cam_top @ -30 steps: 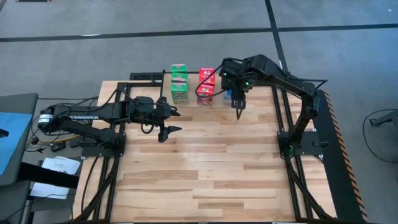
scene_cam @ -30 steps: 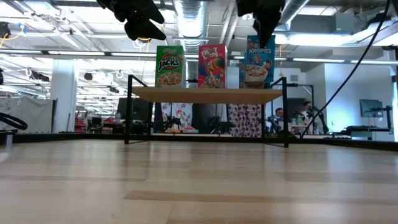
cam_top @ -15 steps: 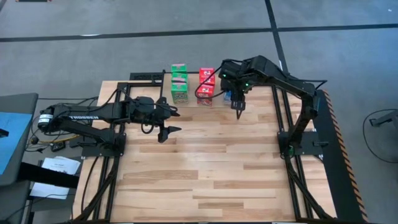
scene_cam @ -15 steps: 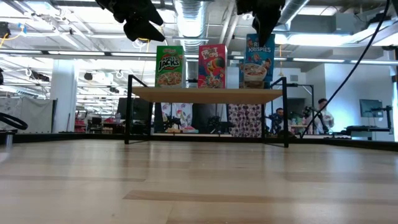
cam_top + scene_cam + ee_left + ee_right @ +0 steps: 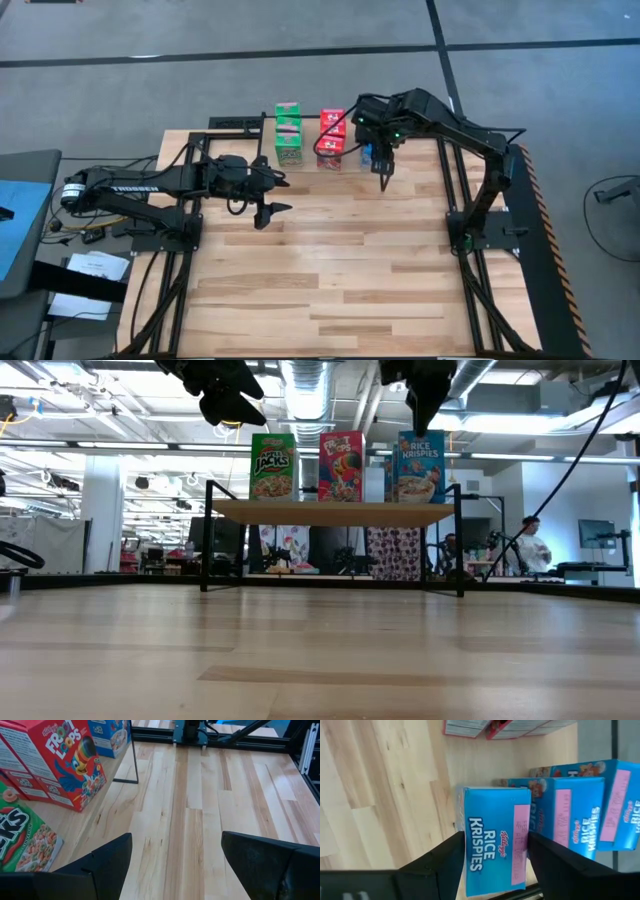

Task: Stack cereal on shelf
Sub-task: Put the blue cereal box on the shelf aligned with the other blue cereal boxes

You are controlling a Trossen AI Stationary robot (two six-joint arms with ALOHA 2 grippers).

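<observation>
Near edge: light-wood slatted table (image 5: 330, 290) bare in front.
Left gripper (image 5: 268, 210) hovers above the table, in front of the shelf's left end and well apart from it. Its fingers (image 5: 107, 865) are spread wide with nothing between them.
Right gripper (image 5: 425, 405) points straight down over the shelf's right end. Its fingers (image 5: 445, 865) are closed onto the front blue Rice Krispies cereal box (image 5: 420, 466), one against the front face and one against the back face, right at the top edge. No gap shows on either side in the right wrist view.
That box stands upright on the low light-wood shelf board on thin black legs (image 5: 330, 510), which sits at the far side of the table.
Front row on the shelf, seen level from the low view:
- green Apple Jacks cereal box (image 5: 273, 466), left
- red Froot Loops cereal box (image 5: 341, 466), middle, just beside the green one
- the blue box, right, with a wider gap to the red one

All three stand upright with printed fronts facing the near edge.
Right wrist view shows two more blue boxes (image 5: 567, 810) lined up directly behind the held one. High view shows a green row (image 5: 288, 133) and a red row (image 5: 332, 135) running back the same way. The blue row is mostly hidden there under the right arm.
Beyond the table is an open room, with a person (image 5: 527, 540) standing far off.
</observation>
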